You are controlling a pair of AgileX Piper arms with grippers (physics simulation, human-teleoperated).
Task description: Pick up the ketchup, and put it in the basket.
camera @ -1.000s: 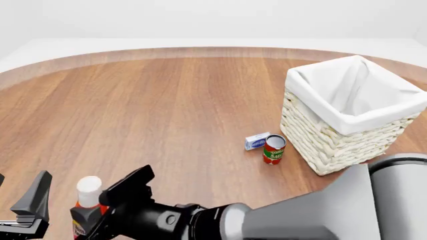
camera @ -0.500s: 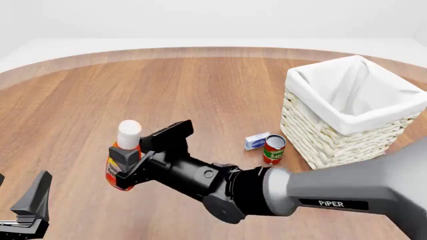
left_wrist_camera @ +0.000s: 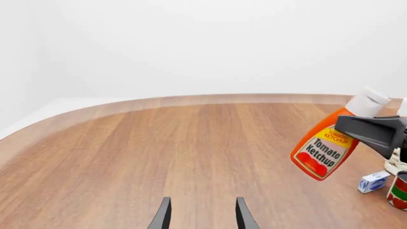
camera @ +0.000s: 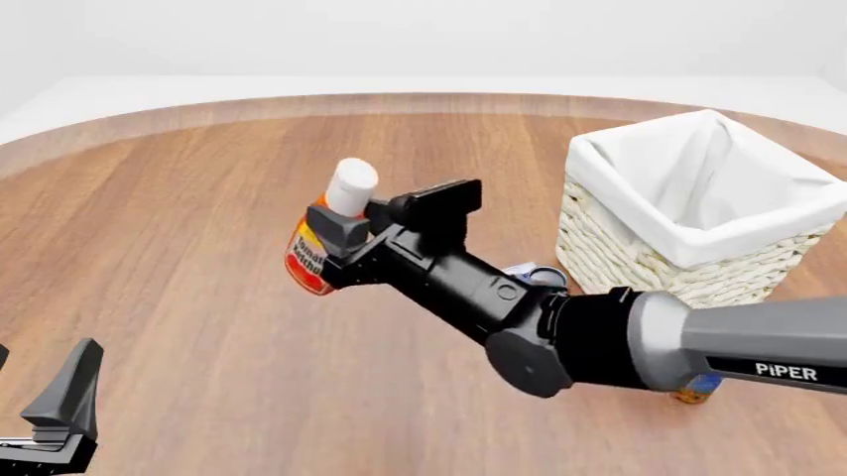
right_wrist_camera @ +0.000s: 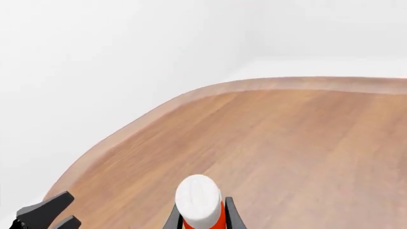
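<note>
The ketchup (camera: pixel 315 260), a red-orange squeeze bottle with a white cap, hangs tilted above the table's middle, left of the basket. My right gripper (camera: pixel 341 230) is shut on its upper body. In the left wrist view the ketchup (left_wrist_camera: pixel 323 149) shows its "Tomato Ketchup" label. In the right wrist view its white cap (right_wrist_camera: pixel 198 199) sits between the fingers (right_wrist_camera: pixel 230 215). The cream wicker basket (camera: pixel 622 198) with white lining stands at the right, empty as far as I can see. My left gripper (camera: pixel 47 392) is open and empty at the front left corner, its fingers (left_wrist_camera: pixel 163 217) apart.
A small blue-white box (left_wrist_camera: pixel 372 182) and a red-green can (left_wrist_camera: pixel 399 192) stand on the table by the basket, mostly hidden behind my right arm in the front view. A bit of another can (camera: pixel 693 394) shows under that arm. The left gripper (right_wrist_camera: pixel 47 214) shows in the right wrist view.
My right gripper has lifted the ketchup from the front left and carried it up and to the right, toward the basket. The left gripper has not moved.
</note>
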